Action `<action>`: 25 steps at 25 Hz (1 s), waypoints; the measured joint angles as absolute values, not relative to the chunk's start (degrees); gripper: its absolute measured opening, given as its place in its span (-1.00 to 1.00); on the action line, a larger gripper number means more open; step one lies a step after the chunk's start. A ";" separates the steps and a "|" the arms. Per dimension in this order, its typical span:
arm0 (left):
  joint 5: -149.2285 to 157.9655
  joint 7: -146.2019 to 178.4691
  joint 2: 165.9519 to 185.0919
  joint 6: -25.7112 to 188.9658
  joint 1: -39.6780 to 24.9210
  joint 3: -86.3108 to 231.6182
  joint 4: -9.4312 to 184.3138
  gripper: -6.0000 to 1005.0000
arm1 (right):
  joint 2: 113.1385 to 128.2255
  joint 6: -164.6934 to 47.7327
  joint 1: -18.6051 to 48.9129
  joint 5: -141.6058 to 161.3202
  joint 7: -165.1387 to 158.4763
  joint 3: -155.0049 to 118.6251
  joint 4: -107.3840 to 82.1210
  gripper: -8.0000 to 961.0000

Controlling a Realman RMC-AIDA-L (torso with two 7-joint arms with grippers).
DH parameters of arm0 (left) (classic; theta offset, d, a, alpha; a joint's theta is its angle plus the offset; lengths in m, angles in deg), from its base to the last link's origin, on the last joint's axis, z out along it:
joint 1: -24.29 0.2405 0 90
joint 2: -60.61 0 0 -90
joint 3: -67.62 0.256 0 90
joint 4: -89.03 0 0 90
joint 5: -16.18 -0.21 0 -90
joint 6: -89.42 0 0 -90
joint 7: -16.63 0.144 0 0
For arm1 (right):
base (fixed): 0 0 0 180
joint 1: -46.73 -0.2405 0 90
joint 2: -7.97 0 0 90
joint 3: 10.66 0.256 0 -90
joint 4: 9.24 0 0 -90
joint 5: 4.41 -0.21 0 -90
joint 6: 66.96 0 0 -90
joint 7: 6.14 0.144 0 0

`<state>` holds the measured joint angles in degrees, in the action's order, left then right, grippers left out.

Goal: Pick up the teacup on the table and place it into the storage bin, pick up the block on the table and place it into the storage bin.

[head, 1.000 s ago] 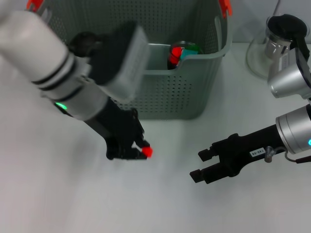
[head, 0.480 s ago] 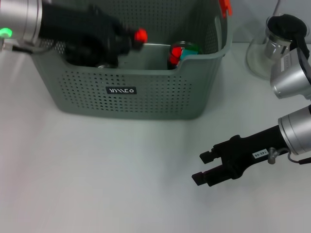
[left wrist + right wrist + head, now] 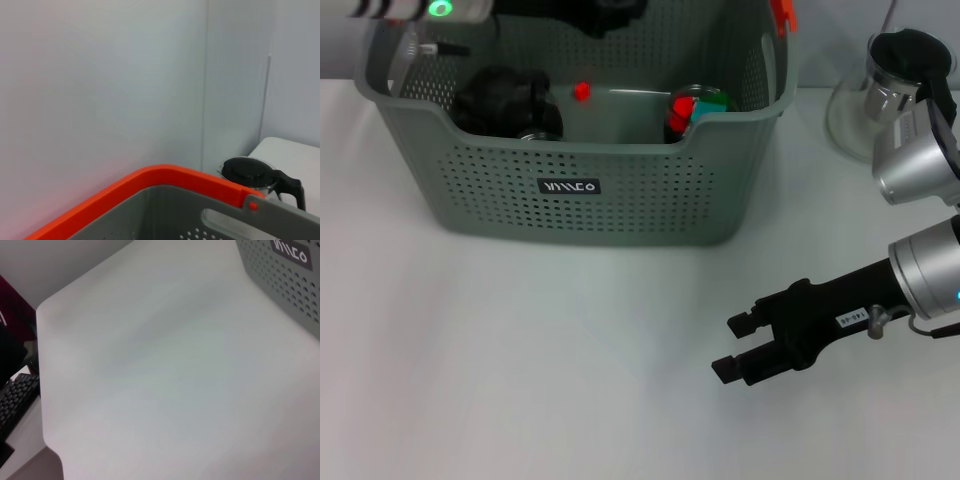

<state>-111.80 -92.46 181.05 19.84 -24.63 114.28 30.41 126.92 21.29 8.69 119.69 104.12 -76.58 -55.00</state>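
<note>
The bin stands at the far middle of the white tabletop, its front wall with the small black label facing near. An orange handle clip shows at its far right corner, and in the left wrist view the orange handle arches over the grey rim.

Inside the bin, a small red block shows near the middle, apart from the walls; whether it rests on the floor of the bin or is in the air cannot be told. To its left lies a dark, rounded thing against the front wall, too dim to identify. At the right inside corner sits a red and green object, partly hidden by the rim.

The left gripper is above the far side of the bin, at the top edge of the head view, mostly cut off; whether its jaws are released or clenched cannot be told. A green light glows on that arm.

The right gripper hovers low over the near right part of the tabletop, well apart from the bin, pointing left, its jaws parted with nothing between them.

A glass pot with a black lid stands on the far right of the tabletop, beside the bin.
</note>
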 joint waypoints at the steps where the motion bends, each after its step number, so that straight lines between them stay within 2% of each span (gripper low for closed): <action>1: -111.68 -92.55 181.24 20.55 -24.84 114.66 30.84 -0.45 | 126.94 21.25 8.59 119.69 104.09 -76.58 -55.00 0.65; 4: -111.55 -93.79 181.55 21.83 -25.49 114.77 31.93 -0.35 | 127.00 21.17 8.42 119.69 103.72 -76.58 -54.95 0.65; 9: -111.20 -96.16 181.55 21.27 -25.04 114.56 29.66 0.13 | 127.06 21.16 8.38 119.69 103.35 -76.58 -54.93 0.65; 11: -110.62 -96.39 181.55 20.51 -24.35 114.50 28.63 0.21 | 127.06 21.09 8.39 119.66 103.05 -76.58 -54.91 0.65; 14: -107.88 -96.41 181.54 16.85 -21.73 114.32 25.47 0.32 | 127.07 20.88 8.39 119.57 102.43 -76.58 -54.77 0.65; 15: -103.22 -95.52 181.51 10.68 -18.20 114.23 22.37 0.35 | 127.08 20.81 8.40 119.52 102.14 -76.58 -54.75 0.65; 19: -91.48 -87.37 182.12 -7.20 -10.63 109.86 18.94 0.50 | 127.30 20.89 8.52 119.11 99.86 -76.15 -54.75 0.65; 25: -88.24 -79.88 182.48 -22.33 -6.58 100.96 21.87 0.83 | 127.54 21.14 8.83 118.00 95.88 -74.73 -54.64 0.65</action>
<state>-88.24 -79.88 182.48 -22.33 -6.58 100.96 21.87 127.54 21.14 8.83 118.00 95.88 -74.73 -54.64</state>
